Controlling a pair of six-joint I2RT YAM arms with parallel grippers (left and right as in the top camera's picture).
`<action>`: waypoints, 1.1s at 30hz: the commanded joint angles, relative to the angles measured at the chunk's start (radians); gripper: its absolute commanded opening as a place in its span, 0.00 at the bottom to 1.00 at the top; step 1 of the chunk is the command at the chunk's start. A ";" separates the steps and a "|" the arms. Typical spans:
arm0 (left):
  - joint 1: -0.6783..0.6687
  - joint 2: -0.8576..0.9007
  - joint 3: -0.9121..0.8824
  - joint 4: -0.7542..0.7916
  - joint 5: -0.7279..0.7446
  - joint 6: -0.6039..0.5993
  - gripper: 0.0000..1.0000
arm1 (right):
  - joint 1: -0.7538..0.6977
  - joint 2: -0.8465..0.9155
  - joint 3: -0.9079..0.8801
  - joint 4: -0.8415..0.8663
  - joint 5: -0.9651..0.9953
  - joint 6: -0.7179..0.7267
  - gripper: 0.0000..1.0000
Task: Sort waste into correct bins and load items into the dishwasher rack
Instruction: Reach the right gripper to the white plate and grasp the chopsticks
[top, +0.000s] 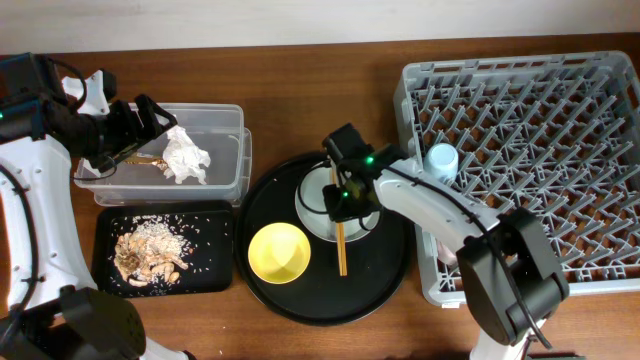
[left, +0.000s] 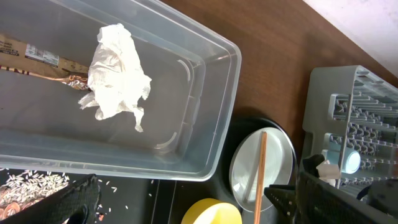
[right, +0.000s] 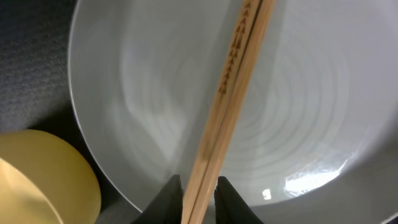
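Observation:
My right gripper (top: 343, 200) is partly open around the pair of brown chopsticks (right: 233, 93), which lie across the pale grey-white plate (right: 292, 124); the jaws (right: 199, 198) are on both sides. The yellow bowl (top: 278, 252) sits beside the plate (top: 318, 205) on the round black tray. My left gripper (top: 150, 128) is open and empty at the clear tub's (top: 225, 115) left end. The white tissue (left: 115, 71) and gold wrapper (left: 37, 59) lie in the tub. Beige food scraps (top: 150, 250) lie on the flat black tray (top: 215, 275). The light-blue cup (top: 441, 160) stands in the grey rack (top: 540, 250).
The large round black tray (top: 385, 285) lies between the bins and the rack. A pinkish-white thing (top: 447, 255), perhaps the white cup, lies at the rack's left edge under my right arm. Bare brown table runs along the back.

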 joint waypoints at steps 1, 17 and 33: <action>0.006 -0.001 0.003 -0.001 0.003 -0.005 0.99 | 0.008 0.017 -0.013 -0.011 0.113 0.039 0.20; 0.006 -0.001 0.003 -0.001 0.003 -0.005 0.99 | 0.004 0.016 -0.074 0.068 0.063 0.060 0.21; 0.006 -0.001 0.003 -0.001 0.003 -0.005 0.99 | -0.017 0.017 -0.010 0.012 -0.009 0.061 0.22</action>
